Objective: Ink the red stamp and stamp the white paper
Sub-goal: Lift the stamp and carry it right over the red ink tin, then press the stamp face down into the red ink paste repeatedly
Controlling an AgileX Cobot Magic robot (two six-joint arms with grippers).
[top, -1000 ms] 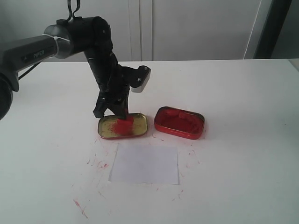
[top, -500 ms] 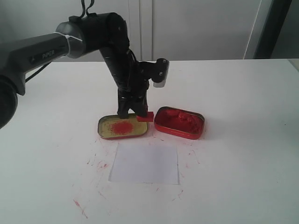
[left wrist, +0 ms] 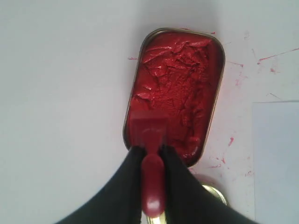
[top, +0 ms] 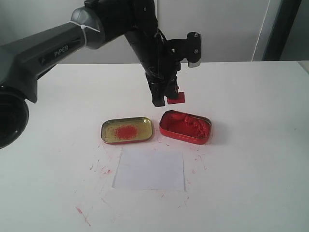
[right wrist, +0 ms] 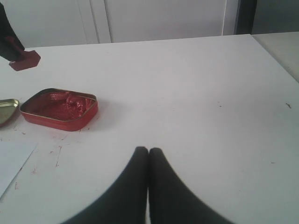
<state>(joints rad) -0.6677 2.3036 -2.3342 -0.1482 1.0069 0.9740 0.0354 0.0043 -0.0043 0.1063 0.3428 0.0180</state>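
While the left gripper (top: 163, 100) clamps the red stamp (top: 176, 98) over the edge of the ink tin (top: 185, 127), lowering here could tip it.

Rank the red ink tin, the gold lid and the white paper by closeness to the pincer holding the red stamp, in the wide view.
1. Red ink tin: just below the left pincer and its red stamp.
2. Gold lid: lower left, beside the tin.
3. White paper: farthest, in front of tin and lid.
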